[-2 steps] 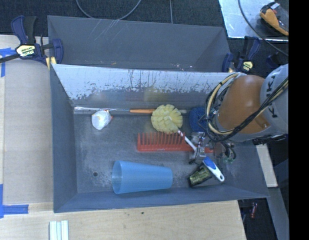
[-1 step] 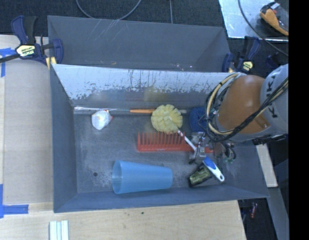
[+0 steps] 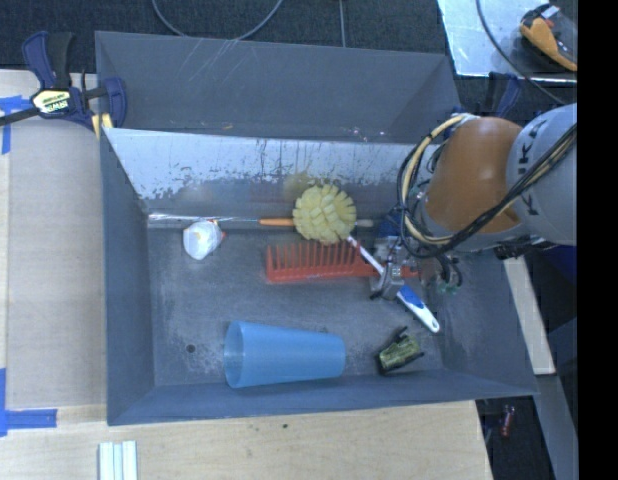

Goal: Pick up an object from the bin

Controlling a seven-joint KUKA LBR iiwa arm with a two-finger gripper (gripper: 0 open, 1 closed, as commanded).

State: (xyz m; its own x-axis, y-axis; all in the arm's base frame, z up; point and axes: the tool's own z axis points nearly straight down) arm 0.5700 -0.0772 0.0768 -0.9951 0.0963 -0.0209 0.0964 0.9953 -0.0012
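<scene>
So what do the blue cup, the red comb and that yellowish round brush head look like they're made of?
Blue cup: likely plastic, going by its smooth wall and even colour with only a soft sheen.
Red comb: probably moulded plastic, with one uniform colour and a row of fine stiff teeth.
Yellowish brush head: seems to be soft fibre or foam strips. Its fuzzy, ragged outline suggests that, but I can't tell which.

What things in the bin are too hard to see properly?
Camera view:
- tool: its tip is lost among cables below the arm's orange cover.
- blue-and-white thing: its middle under the tool, kind unclear.
- small dark thing by the blue cup: too small to name.
</scene>
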